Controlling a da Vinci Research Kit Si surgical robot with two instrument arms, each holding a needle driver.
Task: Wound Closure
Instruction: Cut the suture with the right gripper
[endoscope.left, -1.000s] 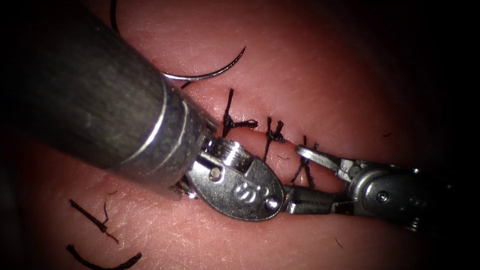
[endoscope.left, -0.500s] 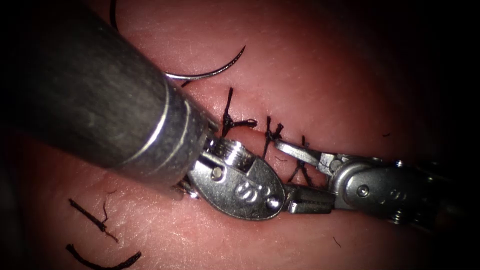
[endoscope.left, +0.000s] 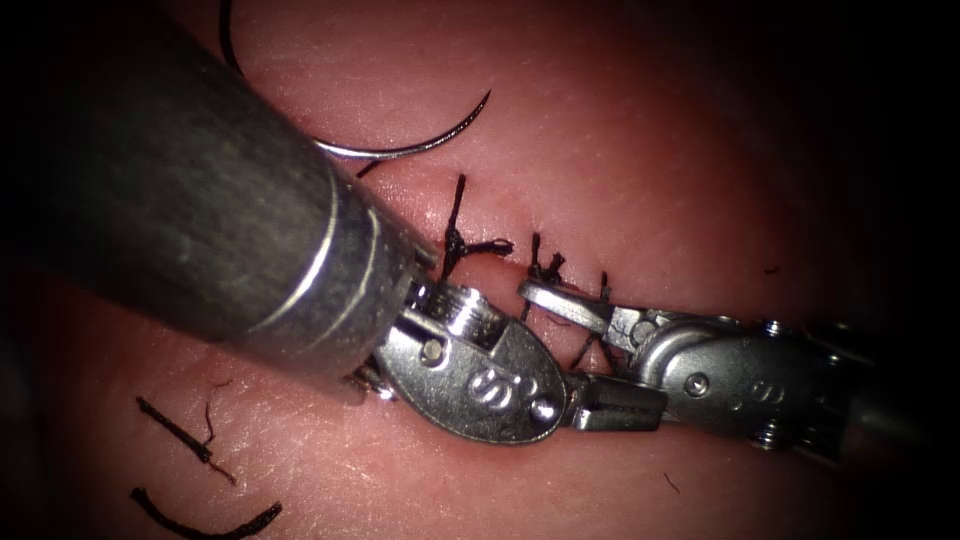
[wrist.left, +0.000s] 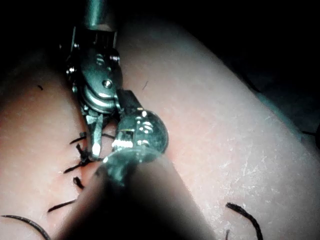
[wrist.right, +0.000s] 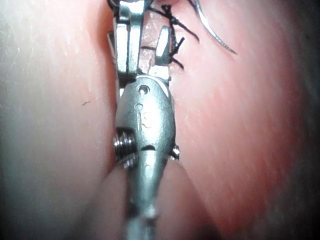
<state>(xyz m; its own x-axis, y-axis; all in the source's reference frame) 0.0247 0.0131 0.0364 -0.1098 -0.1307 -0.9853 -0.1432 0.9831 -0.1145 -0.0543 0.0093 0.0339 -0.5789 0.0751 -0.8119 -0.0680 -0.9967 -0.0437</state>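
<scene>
Together, needle (endoscope.left: 400, 150) free beyond right tool's (endoscope.left: 590, 345) spread jaws.

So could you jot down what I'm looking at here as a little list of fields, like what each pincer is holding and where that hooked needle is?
Left pincer: open-or-shut unclear; grip hidden
Right pincer: open, holds nothing, one jaw over the stitches
Needle: lying free on the tissue, above the cut, not in it
Stitches: three knotted along the cut
Cut ends of thread: loose, lower left of the cut
</scene>
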